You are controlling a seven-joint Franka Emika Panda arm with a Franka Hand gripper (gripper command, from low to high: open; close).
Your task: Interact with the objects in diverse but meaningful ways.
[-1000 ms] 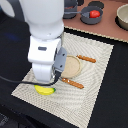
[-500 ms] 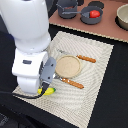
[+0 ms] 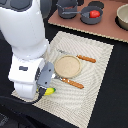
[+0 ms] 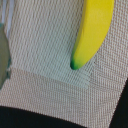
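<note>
A yellow banana (image 3: 49, 91) lies on the striped placemat (image 3: 95, 80) near its front corner; only its green-tipped end shows beside my gripper (image 3: 32, 89), which hangs right over it. The fingers are partly visible in the exterior view. Up close in the wrist view, the banana (image 4: 93, 30) rests on the woven mat with no finger around it. A round wooden plate (image 3: 67, 65) sits mid-mat, with one brown-handled utensil (image 3: 86, 58) beyond it and another (image 3: 73, 83) in front. A red tomato (image 3: 93, 14) sits in a dark pan on the far table, next to a grey pan (image 3: 67, 8).
The brown table (image 3: 107, 31) at the back carries the pans and a beige bowl (image 3: 122, 17) at the exterior view's right. The mat lies on a black surface. My white arm (image 3: 25, 30) fills the exterior view's left.
My arm has swung toward the exterior view's left and nearer the mat's front corner. The hand now covers most of the banana, which showed whole before.
</note>
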